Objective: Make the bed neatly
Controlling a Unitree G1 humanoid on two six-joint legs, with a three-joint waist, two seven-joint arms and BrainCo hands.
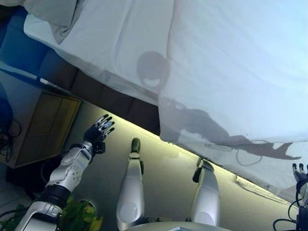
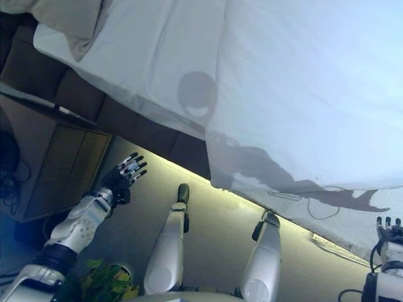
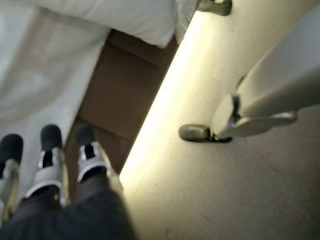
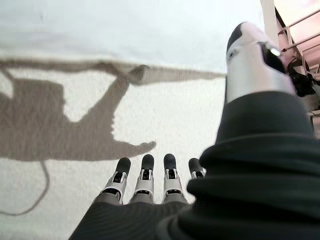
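The white duvet [image 1: 231, 62] fills the upper right of the frame, its edge hanging over the bed's side. It looks soft, light and floppy; best pinched along that hanging edge. The left hand [image 1: 97, 130], lower left, and right hand [image 4: 150, 180], lower right, are spread, empty.

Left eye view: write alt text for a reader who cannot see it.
A bed with a white duvet hanging over its near side fills the upper picture, a grey pillow at its upper left corner. The left robot hand is raised with straight fingers over the floor, short of the bed; the right robot hand shows at the lower right edge. A wooden nightstand stands at left.
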